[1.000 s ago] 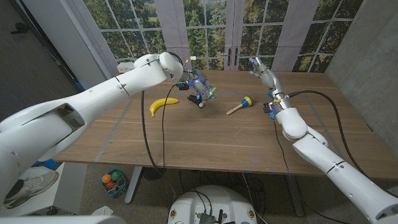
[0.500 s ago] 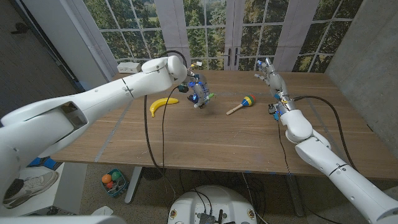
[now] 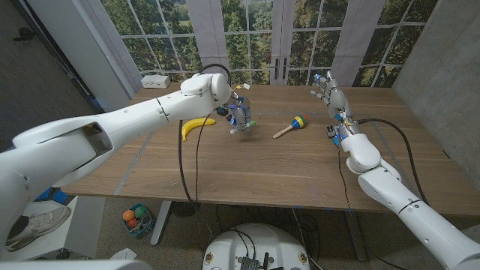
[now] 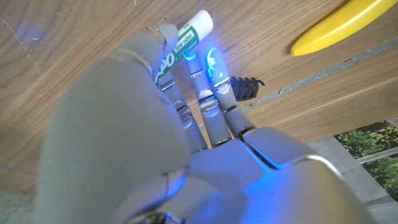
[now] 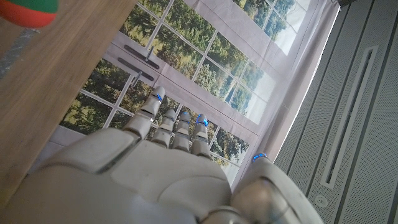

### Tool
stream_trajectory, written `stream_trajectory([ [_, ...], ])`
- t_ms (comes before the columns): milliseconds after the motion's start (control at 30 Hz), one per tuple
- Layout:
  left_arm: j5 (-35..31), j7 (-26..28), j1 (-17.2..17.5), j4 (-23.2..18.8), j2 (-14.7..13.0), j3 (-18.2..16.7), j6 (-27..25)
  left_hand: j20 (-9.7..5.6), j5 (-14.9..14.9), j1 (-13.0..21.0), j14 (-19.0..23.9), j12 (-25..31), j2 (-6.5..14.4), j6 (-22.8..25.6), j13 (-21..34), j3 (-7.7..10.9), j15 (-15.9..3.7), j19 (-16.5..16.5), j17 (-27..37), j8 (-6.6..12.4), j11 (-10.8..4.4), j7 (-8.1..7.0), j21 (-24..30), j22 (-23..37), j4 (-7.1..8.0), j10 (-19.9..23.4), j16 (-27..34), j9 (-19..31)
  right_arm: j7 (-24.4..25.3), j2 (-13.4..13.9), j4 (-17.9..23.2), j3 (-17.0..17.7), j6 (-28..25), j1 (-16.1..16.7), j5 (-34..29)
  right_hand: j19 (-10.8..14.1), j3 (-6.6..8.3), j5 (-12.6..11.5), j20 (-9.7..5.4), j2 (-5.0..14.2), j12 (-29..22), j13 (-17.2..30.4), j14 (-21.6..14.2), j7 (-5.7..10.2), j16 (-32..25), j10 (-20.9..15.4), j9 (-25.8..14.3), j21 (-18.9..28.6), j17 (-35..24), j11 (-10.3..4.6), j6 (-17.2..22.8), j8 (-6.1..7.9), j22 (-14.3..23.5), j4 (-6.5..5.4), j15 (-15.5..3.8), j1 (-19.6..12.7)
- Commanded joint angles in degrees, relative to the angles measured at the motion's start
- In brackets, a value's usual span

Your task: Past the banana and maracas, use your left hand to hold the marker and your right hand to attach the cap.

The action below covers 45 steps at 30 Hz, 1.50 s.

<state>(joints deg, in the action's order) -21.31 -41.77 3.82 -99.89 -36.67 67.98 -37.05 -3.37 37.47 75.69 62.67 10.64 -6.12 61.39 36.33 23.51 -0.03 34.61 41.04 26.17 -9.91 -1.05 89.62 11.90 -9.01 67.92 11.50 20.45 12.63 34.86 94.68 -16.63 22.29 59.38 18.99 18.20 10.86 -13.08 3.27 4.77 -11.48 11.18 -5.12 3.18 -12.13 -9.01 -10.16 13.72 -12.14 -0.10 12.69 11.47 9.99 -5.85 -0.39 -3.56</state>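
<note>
The left robot hand (image 3: 239,118) is gripping the marker (image 4: 184,41) between its fingers, hovering low over the desk (image 3: 225,165) just beside the banana (image 3: 195,125). In the left wrist view the marker's white end is pointing toward the wood, with green lettering along its barrel. The right robot hand (image 3: 331,91) is holding nothing, its fingers spread and reaching up near the desk's far edge, well apart from the maraca (image 3: 291,125), which is lying between the two hands.
</note>
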Motion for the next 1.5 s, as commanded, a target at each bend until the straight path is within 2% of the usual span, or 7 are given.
stream_trajectory([
  [33,-8.2,-4.62,0.15,1.74,1.49,2.2,1.85,-6.27,-1.01,0.35,10.61,-0.07,0.77,-0.48,-0.15,-0.44,-13.88,-0.13,-0.64,-0.42,-0.33,0.06,-0.28,-0.07,-0.13,-0.4,-0.37,-0.1,-0.82,-0.21,-0.62,0.4,0.2,0.11,2.49,-0.39,0.5,0.15,0.09,0.69,-0.17,0.17,-0.18,0.38,-0.33,-0.1,-0.17,-0.32,-0.24,0.22,0.28,0.23,0.3,0.01,0.23,-0.09],
  [533,-16.71,-6.37,3.41,3.68,2.86,1.81,4.67,-6.98,-6.54,-0.17,8.03,0.18,1.34,-0.29,-2.04,-1.46,-13.95,-0.31,-5.5,-1.14,-0.51,-0.48,-0.72,-0.42,-0.06,-1.2,-1.11,-1.12,-0.47,-0.33,-0.59,-0.12,-0.14,-0.08,1.97,-0.58,0.62,0.29,0.7,0.62,-0.18,0.17,-0.1,0.35,-0.31,-0.24,-0.15,-0.58,-0.32,0.21,0.2,0.0,0.31,0.07,0.2,-0.03],
  [933,-20.8,-9.27,4.58,3.85,3.3,0.63,6.33,-6.48,-14.74,-0.81,1.95,-0.86,3.59,-7.88,-8.22,-1.4,-13.99,-3.57,-13.07,-9.72,-0.25,-1.16,-5.71,-1.44,-0.59,-11.52,-0.64,-4.13,-0.34,-0.51,-0.64,-0.58,-0.39,-0.71,1.51,-0.6,0.71,0.38,1.15,0.52,-0.16,0.17,-0.22,0.29,-0.36,-0.27,-0.15,-0.74,-0.35,0.19,0.11,-0.17,0.33,0.14,0.24,0.0],
  [1133,-21.21,-9.95,4.72,4.36,3.08,-0.13,11.16,-5.58,-19.69,-6.66,-11.7,-0.53,1.53,-16.75,-14.14,-2.28,-13.69,-6.9,-21.52,-15.5,1.62,-1.13,-9.84,-1.76,0.45,-22.97,-1.46,-6.51,-0.06,-0.58,-0.65,-0.65,-0.41,-0.8,1.2,-0.56,0.75,0.42,1.23,0.48,-0.12,0.17,-0.26,0.32,-0.39,-0.2,-0.15,-0.79,-0.38,0.18,0.08,-0.23,0.34,0.15,0.15,0.04],
  [1233,-21.59,-10.37,4.99,4.69,3.24,-0.68,12.63,-3.57,-21.99,-10.56,-18.72,-0.74,0.67,-21.51,-16.53,-3.32,-12.99,-9.86,-24.58,-15.79,3.5,-2.18,-12.41,-1.91,0.98,-29.34,-1.17,-7.45,-0.03,-0.64,-0.71,-0.68,-0.45,-0.82,1.25,-0.55,0.76,0.44,1.25,0.44,-0.13,0.17,-0.3,0.3,-0.4,-0.24,-0.15,-0.81,-0.4,0.16,0.04,-0.26,0.34,0.17,0.12,0.05],
  [1333,-22.38,-10.86,5.35,4.84,3.38,-1.05,13.29,-0.58,-24.13,-12.36,-27.77,-0.7,0.66,-26.58,-18.8,-4.96,-8.49,-15.24,-26.16,-15.72,4.58,-2.51,-15.93,-2.15,0.7,-35.67,-0.99,-8.24,0.02,-0.74,-0.81,-0.7,-0.36,-0.86,1.27,-0.54,0.77,0.46,1.27,0.42,-0.13,0.17,-0.31,0.22,-0.41,-0.26,-0.15,-0.83,-0.4,0.1,-0.01,-0.3,0.34,0.19,0.13,0.05],
  [1500,-23.23,-10.58,6.32,4.18,3.16,-2.47,13.97,2.24,-25.9,-14.09,-36.79,-0.59,1.28,-33.35,-20.92,-6.61,-5.5,-21.34,-28.26,-15.85,6.26,-2.7,-20.47,-2.28,0.77,-42.92,-1.22,-8.86,-0.1,-0.8,-1.12,-0.93,-0.35,-1.24,1.05,-0.52,0.81,0.47,1.29,0.4,-0.14,0.17,-0.32,0.23,-0.41,-0.31,-0.15,-0.86,-0.41,0.12,-0.02,-0.32,0.35,0.22,0.13,0.05],
])
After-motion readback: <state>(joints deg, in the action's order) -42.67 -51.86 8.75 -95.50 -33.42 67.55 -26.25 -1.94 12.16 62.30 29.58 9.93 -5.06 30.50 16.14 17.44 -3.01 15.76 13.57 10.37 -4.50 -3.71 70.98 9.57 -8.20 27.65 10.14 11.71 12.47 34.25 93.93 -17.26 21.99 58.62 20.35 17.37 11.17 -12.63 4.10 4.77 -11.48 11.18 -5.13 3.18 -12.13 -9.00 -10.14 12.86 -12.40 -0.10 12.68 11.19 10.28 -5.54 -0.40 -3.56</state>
